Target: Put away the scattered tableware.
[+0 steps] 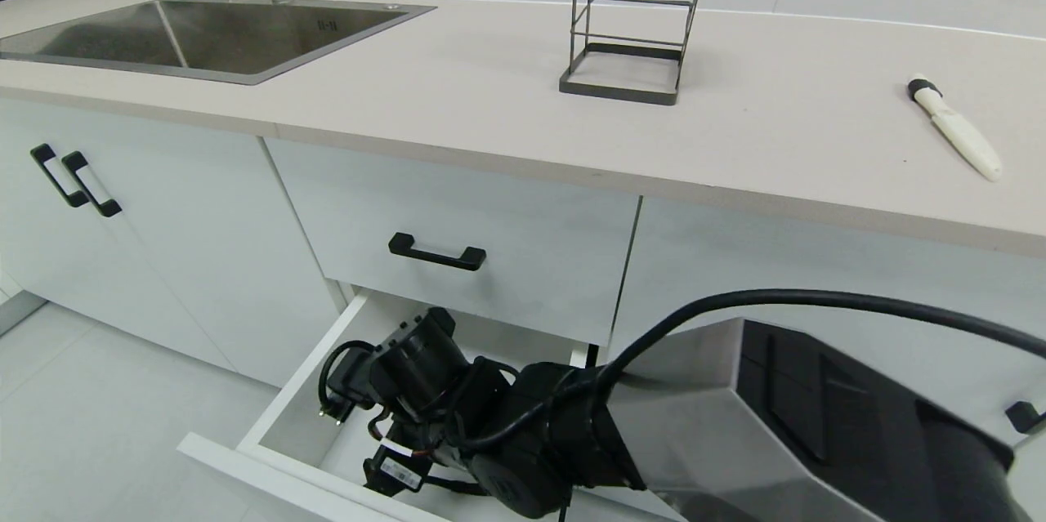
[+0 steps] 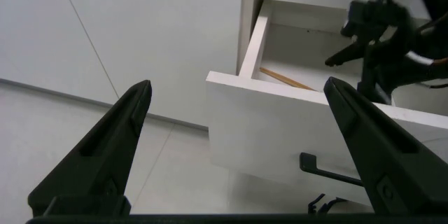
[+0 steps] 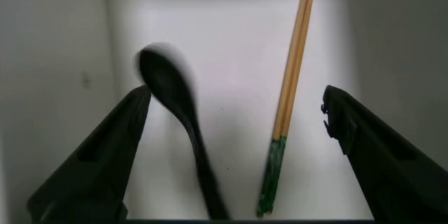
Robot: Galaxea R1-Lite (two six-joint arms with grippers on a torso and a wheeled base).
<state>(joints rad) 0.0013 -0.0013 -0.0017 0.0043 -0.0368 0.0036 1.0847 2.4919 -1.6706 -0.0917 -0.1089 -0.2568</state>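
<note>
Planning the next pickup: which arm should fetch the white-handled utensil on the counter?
Right, probably. The white-handled utensil lies at the counter's right end; the right gripper is open and empty in the drawer. The left gripper, also open, is held nearly level in front of the drawer.

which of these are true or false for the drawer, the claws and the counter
1. The lower drawer is open. True.
2. The right claw is shut on the black spoon. False: it is open and not gripping the spoon.
3. Two chopsticks lie in the drawer. True.
4. The wire rack lies toppled over. False: it stands upright on the countertop.
5. The left claw is open. True.
</note>
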